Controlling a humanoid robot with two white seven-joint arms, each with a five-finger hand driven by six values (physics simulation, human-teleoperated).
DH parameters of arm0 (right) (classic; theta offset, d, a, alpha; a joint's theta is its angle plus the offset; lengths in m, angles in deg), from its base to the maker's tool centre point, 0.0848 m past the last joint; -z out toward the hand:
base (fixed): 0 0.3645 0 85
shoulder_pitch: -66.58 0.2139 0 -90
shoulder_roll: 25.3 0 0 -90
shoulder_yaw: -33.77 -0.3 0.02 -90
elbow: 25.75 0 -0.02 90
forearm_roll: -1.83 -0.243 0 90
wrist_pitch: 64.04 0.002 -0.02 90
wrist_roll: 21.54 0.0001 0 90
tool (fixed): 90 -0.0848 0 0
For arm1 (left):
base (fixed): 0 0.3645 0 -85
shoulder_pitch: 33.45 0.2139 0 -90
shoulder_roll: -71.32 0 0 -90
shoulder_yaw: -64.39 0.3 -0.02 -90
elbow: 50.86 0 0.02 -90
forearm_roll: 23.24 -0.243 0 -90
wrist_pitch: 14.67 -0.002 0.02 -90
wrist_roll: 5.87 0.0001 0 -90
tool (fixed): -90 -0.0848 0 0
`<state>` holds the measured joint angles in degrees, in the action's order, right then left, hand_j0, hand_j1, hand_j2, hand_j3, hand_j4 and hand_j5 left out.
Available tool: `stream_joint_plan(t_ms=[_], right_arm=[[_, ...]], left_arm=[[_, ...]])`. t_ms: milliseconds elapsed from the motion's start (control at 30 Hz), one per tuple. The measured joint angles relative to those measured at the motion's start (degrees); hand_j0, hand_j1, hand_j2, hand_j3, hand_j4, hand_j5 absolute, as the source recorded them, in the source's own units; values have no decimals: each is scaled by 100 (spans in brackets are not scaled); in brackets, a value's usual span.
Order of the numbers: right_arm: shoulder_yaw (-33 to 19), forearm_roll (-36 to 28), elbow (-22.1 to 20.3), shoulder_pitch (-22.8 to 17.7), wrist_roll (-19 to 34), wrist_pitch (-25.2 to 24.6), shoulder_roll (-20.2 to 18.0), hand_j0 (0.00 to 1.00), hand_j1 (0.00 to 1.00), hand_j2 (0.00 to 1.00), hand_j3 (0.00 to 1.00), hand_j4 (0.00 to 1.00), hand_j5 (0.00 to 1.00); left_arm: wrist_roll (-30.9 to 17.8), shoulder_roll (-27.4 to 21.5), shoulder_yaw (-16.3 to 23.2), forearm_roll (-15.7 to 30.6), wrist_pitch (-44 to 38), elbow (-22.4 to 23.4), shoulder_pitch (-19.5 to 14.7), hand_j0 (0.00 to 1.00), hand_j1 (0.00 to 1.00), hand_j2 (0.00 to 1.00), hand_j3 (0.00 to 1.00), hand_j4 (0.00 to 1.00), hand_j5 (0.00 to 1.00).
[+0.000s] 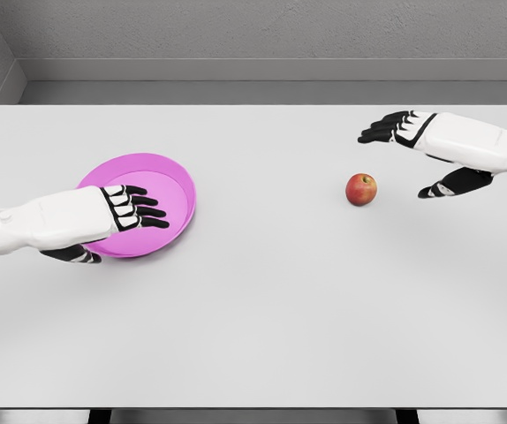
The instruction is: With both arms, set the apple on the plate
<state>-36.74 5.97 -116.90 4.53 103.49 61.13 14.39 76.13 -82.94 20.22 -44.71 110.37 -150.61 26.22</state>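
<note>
The apple (361, 189) stands alone on the right half of the desk (262, 318), nearer its far edge, and bare desk lies between it and the pink plate (170, 181) by the left edge. My right hand (430, 150) hovers just beside the apple on its right, fingers spread and touching nothing. My left hand (125, 210) lies over the plate with fingers stretched out together, empty, and it hides the near left part of the rim; both forearms are cut off at the picture's sides.
</note>
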Motion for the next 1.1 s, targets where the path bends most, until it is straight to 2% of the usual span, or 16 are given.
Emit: stream_joint_plan(t_ms=[333, 667, 867, 1100], right_arm=[[26, 0, 104, -53, 0, 0, 10, 100, 100, 100, 100, 100, 100], [589, -468, 328, -35, 0, 0, 30, 100, 100, 100, 100, 100, 100], [918, -849, 753, 26, 0, -1, 103, 100, 100, 100, 100, 100, 100], [1051, -957, 1088, 228, 0, -2, 372, 100, 100, 100, 100, 100, 100]], left_arm=[[-17, -2, 2, 0, 0, 0, -9, 100, 100, 100, 100, 100, 100], [-26, -2, 1, 1, 0, 0, -17, 100, 100, 100, 100, 100, 100], [-29, -2, 0, 0, 0, 0, -18, 100, 100, 100, 100, 100, 100], [-29, -2, 2, 1, 0, 0, -18, 100, 100, 100, 100, 100, 100]])
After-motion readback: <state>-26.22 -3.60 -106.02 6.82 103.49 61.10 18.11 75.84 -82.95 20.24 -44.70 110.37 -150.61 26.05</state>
